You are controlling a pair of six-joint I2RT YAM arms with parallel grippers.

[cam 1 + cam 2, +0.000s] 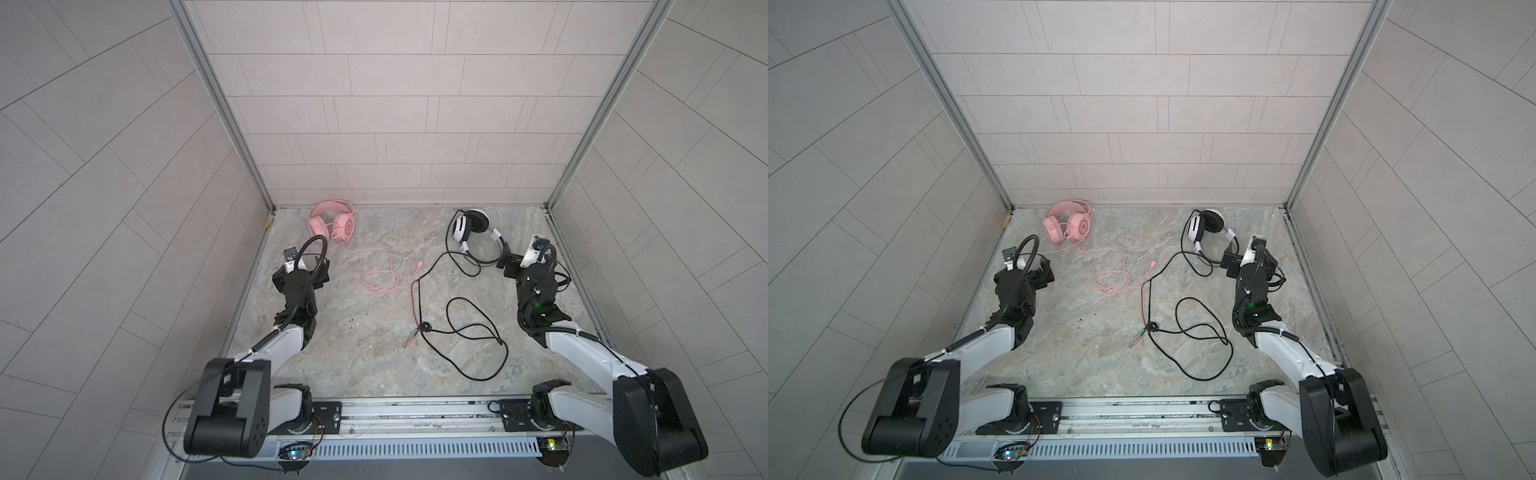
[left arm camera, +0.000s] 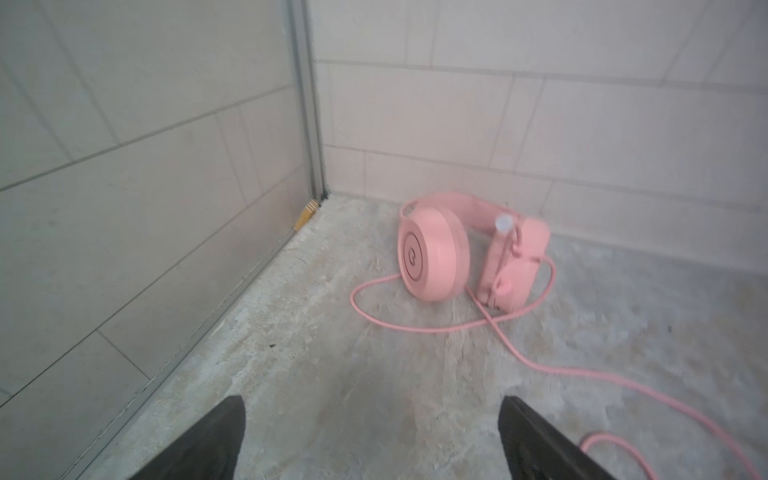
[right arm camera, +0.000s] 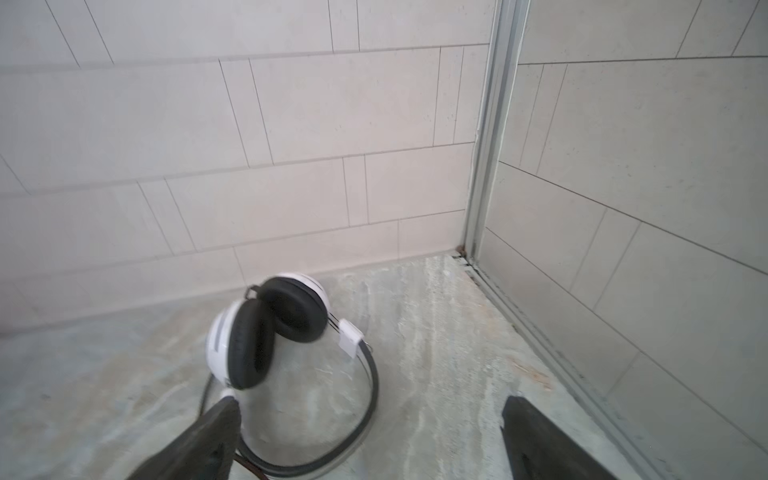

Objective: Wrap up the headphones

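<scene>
Left arm (image 1: pixel 282 343): reaches forward from the near rail, elbow raised, forearm sloping down.
Left hand (image 2: pixel 371 400): held low, pointing forward; jaws spread wide, nothing between the dark fingers (image 2: pixel 216 440).
Right arm (image 1: pixel 582 345): stretched forward on the right side, bent at the elbow like the left arm.
Right hand (image 3: pixel 371 400): low, angled slightly inward in both top views; jaws fully apart, gripping nothing.

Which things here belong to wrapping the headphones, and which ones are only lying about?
For the job: pink headphones, pink cable, white-and-black headphones, black cable.
Only lying about: yellowish scrap in the far corner, dark specks on the table.
</scene>
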